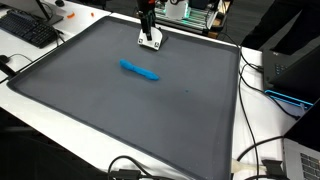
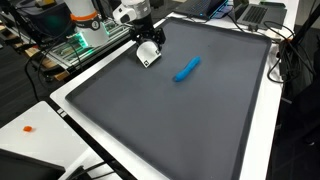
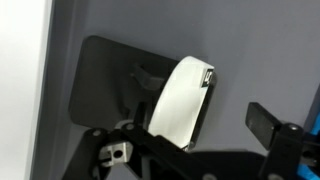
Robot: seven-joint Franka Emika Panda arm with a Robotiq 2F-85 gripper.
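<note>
Gripper (image 2: pixel 148 55) low over the far edge of the large dark grey rubbery mat (image 2: pixel 180 130), which covers most of the white table (image 2: pixel 40 110). Jaws released, spread wide, nothing clamped between them that the exterior views show

Blue slender stick-shaped object (image 2: pixel 187 68), marker-like, lies flat on the mat, apart from the gripper and untouched. In an exterior view it sits inward from the gripper (image 1: pixel 150 42), toward the middle of the mat (image 1: pixel 100 130). The blue object (image 1: pixel 140 70) has its long axis running slantwise across the mat, one end nearer the gripper than the other. Reaching it means leaving the mat's edge and lining the jaws across that axis

Hard to read: the wrist view shows a white curved piece (image 3: pixel 180 100) with a small metal fitting. Cannot tell whether it belongs to the gripper. A blue patch (image 3: pixel 295 140) is cut off at that view's edge, unidentifiable
</note>
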